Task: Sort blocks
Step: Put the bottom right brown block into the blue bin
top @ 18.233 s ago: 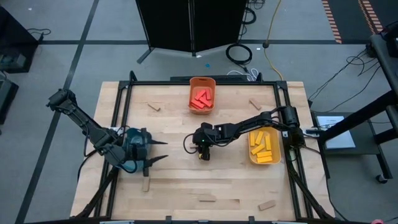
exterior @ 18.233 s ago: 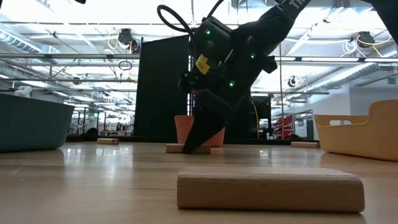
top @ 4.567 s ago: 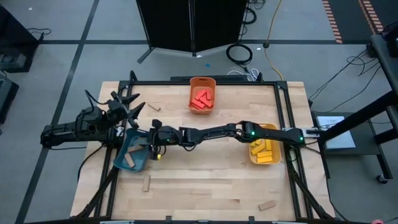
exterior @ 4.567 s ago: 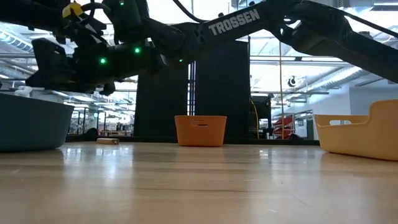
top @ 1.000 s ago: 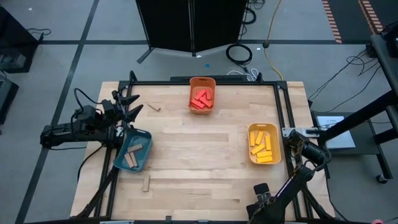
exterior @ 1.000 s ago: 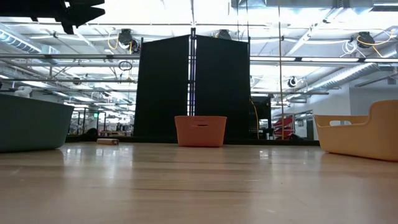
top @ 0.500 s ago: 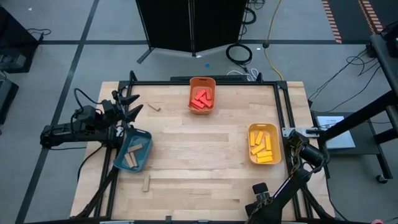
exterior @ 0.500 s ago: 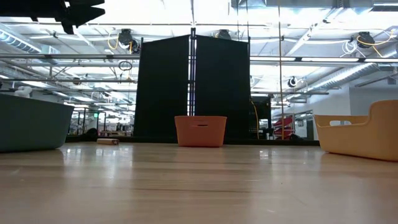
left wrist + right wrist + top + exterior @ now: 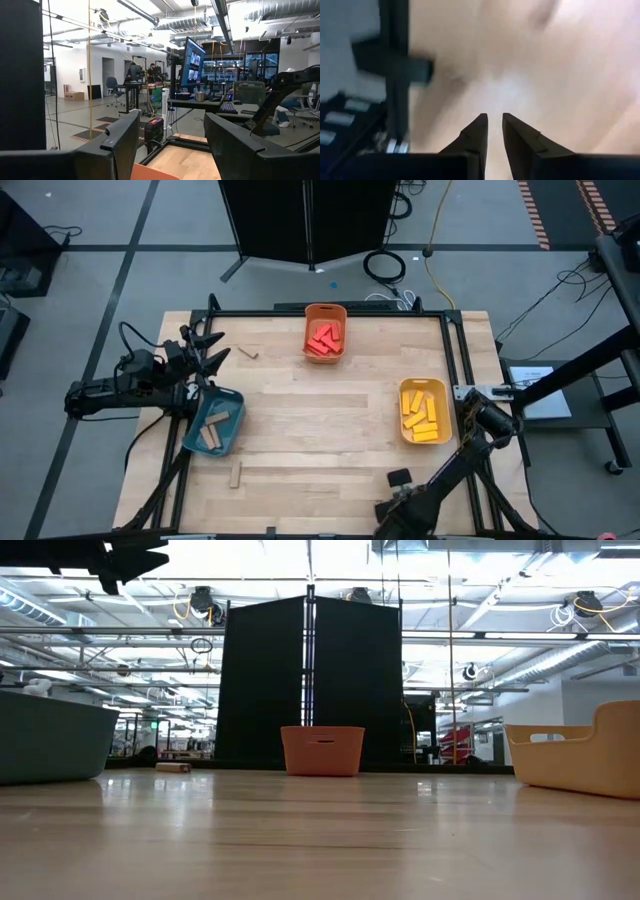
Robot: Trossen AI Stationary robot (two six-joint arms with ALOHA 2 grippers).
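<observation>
Since the frame half a second earlier, the right arm has been swung further along the table's near edge, so that the right gripper [image 9: 398, 492] is now seen slightly higher and more toward the middle of that edge in the high view. Its two dark fingers [image 9: 472, 136] are shown nearly closed in the right wrist view, a narrow gap being left between the tips, and nothing is held between them; blurred pale wood is seen beneath.

Nothing else has been shifted. The left gripper [image 9: 205, 345] is held at the table's left edge, beside the far end of the teal rectangular plastic bin [image 9: 192, 436], with its jaws spread wide and empty.

Small flat red blocks [image 9: 323, 338] are piled in the orange rectangular bin [image 9: 325, 309] at the far middle of the light wooden table [image 9: 320, 440]. Yellow blocks [image 9: 422, 413] are gathered in the yellow rectangular bin [image 9: 424, 441] on the right. Plain tan wooden blocks [image 9: 215, 428] are laid in the teal bin. Two tan blocks are left loose on the table: one [image 9: 248, 352] near the far left corner, another [image 9: 236, 474] just in front of the teal bin.
</observation>
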